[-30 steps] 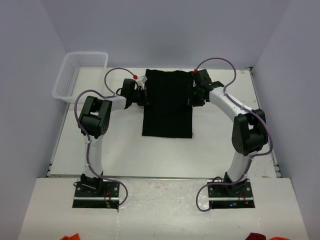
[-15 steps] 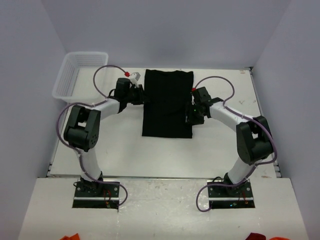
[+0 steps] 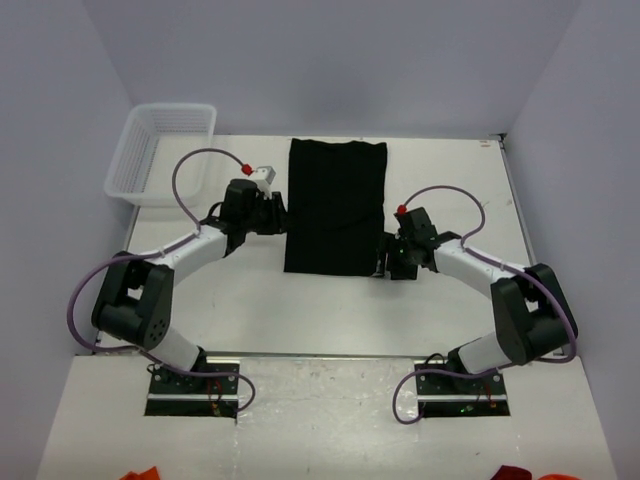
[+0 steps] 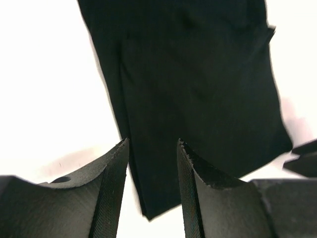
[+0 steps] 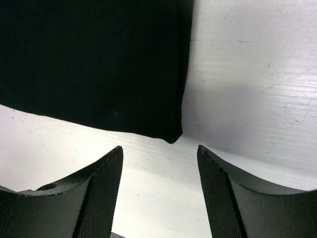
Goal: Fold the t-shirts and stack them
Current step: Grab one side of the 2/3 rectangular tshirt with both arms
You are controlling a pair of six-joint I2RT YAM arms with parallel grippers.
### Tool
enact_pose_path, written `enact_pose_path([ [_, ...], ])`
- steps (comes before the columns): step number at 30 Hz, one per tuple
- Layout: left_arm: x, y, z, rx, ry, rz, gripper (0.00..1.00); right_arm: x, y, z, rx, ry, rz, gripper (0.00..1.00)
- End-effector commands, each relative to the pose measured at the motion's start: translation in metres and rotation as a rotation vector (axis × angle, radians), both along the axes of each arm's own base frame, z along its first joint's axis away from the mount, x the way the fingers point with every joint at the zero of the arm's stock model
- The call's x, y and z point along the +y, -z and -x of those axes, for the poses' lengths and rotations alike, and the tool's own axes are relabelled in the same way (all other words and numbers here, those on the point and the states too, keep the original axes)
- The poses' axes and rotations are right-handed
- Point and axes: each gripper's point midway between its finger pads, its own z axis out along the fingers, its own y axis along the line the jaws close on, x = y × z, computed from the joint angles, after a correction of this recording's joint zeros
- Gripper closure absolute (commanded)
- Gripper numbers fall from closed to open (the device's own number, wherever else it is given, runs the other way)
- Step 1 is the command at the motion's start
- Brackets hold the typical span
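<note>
The t-shirt [image 3: 335, 205], a long folded strip, lies flat on the table [image 3: 250, 290], centre to far side; likely light and limp, best pinched at its near corners. The left gripper [image 3: 280, 213] by its left edge and the right gripper [image 3: 384, 262] by its near right corner both stand parted and empty

White arms [image 3: 195, 245] with black joints [image 3: 130, 305], looping purple cables [image 3: 176, 180].

Bright even light; L wrist overexp., table [image 4: 44, 74] blown white, t-shirt [image 4: 198, 89] edge blurred.
</note>
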Motion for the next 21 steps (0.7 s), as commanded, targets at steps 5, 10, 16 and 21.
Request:
enact_pose_path([
  [5, -0.008, -0.022, 0.028, -0.042, 0.022, 0.032, 0.55, 0.018, -0.016, -0.02, -0.063, 0.069, -0.101, 0.37],
  [10, -0.012, -0.023, 0.037, -0.045, 0.04, 0.031, 0.55, 0.009, -0.005, -0.022, -0.031, 0.152, -0.055, 0.37],
  [16, -0.007, -0.021, 0.047, -0.042, 0.042, 0.023, 0.55, -0.008, 0.012, -0.021, 0.028, 0.283, 0.036, 0.38],
  [21, -0.005, -0.024, 0.056, -0.046, 0.04, 0.04, 0.55, -0.023, 0.026, -0.019, 0.046, 0.371, 0.097, 0.4],
])
